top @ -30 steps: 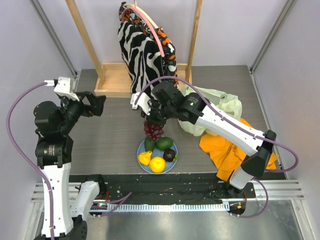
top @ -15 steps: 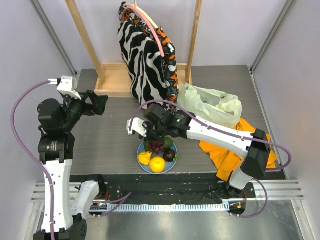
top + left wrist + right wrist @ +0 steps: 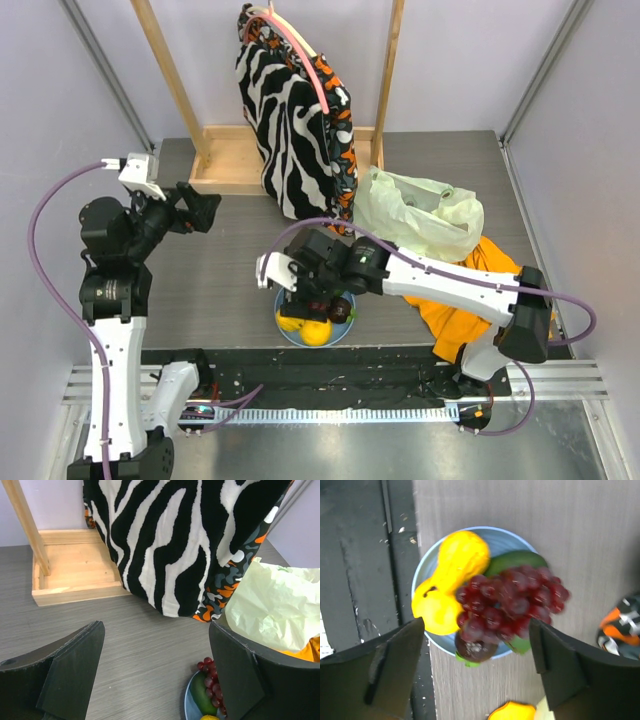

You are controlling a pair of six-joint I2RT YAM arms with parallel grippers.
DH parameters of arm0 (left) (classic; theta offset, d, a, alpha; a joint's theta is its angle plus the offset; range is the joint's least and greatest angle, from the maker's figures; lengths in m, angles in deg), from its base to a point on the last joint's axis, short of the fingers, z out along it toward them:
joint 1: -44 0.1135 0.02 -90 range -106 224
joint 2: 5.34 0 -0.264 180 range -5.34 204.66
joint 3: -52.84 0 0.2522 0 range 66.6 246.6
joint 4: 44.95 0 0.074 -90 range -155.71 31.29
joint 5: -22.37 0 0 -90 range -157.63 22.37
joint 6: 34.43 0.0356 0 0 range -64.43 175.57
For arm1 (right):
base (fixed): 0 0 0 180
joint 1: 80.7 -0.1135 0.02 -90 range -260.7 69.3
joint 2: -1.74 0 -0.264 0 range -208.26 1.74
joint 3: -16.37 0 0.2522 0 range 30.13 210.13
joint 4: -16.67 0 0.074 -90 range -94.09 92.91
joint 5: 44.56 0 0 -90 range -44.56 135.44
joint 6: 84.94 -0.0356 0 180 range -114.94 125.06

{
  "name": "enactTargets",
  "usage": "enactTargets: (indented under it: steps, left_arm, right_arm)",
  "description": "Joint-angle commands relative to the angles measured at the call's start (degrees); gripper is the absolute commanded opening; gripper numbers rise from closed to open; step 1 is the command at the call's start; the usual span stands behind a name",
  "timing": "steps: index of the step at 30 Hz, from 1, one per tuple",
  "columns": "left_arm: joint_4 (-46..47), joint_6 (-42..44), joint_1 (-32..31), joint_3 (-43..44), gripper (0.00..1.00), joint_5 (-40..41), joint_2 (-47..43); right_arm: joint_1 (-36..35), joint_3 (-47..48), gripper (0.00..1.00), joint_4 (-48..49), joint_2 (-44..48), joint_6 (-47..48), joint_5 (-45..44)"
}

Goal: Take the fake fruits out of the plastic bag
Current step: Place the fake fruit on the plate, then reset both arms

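Note:
A light blue plate (image 3: 506, 539) near the table's front edge holds the fake fruits: a bunch of dark red grapes (image 3: 512, 602) on top, a yellow pear-shaped one (image 3: 462, 555), an orange-yellow ball (image 3: 437, 611), a green avocado (image 3: 516, 560) and a dark purple-brown one (image 3: 475, 649). My right gripper (image 3: 318, 290) hangs open just above the plate, its fingers wide on either side of the grapes and touching nothing. The pale yellow-green plastic bag (image 3: 420, 212) lies crumpled behind and to the right. My left gripper (image 3: 205, 210) is open and empty in the air at the left.
A zebra-patterned garment (image 3: 290, 110) hangs from a wooden stand (image 3: 225, 165) at the back. An orange cloth (image 3: 455, 300) lies right of the plate, under the right arm. A black rail (image 3: 320, 372) runs along the near edge.
My right gripper came down from mid-table with the grape bunch to the plate and opened, leaving the grapes on the other fruits. The left arm barely moved.

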Motion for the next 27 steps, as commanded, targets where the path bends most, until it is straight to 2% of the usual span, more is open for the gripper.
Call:
enactTargets:
  steps: [1,4,8,11,12,13,19,27]
  left_arm:
    - [3.39,-1.28,0.43,-1.00,1.00,-3.02,1.43]
    - [3.39,-1.28,0.43,-2.41,1.00,-3.55,2.83]
    - [3.39,-0.32,0.34,-4.43,1.00,-2.85,4.42]
    - [2.07,1.17,0.43,-5.31,1.00,-0.75,6.17]
    - [1.20,2.40,0.43,-5.49,1.00,-0.13,6.62]
    - [0.67,3.28,0.34,-5.49,1.00,0.57,7.06]
    - [-2.85,9.52,0.34,-6.02,1.00,7.16,11.27]
    - [-1.54,13.39,0.61,-11.37,1.00,7.09,15.49]
  right_arm:
    - [2.75,6.63,0.97,1.97,4.76,-6.90,-4.67]
    - [4.68,7.35,0.99,1.97,6.52,-7.61,-7.47]
    - [6.70,-0.36,1.00,4.87,11.52,-9.72,-15.81]
    - [13.72,-5.03,1.00,5.93,17.06,-14.19,-15.74]
    - [18.96,-5.92,1.00,6.54,18.37,-15.95,-16.35]
    - [21.19,-7.06,1.00,6.98,21.00,-19.88,-17.66]
    - [34.98,-17.70,1.00,12.69,30.59,-24.66,-25.40]
    - [41.34,-21.57,1.00,9.80,36.75,-27.39,-24.18]
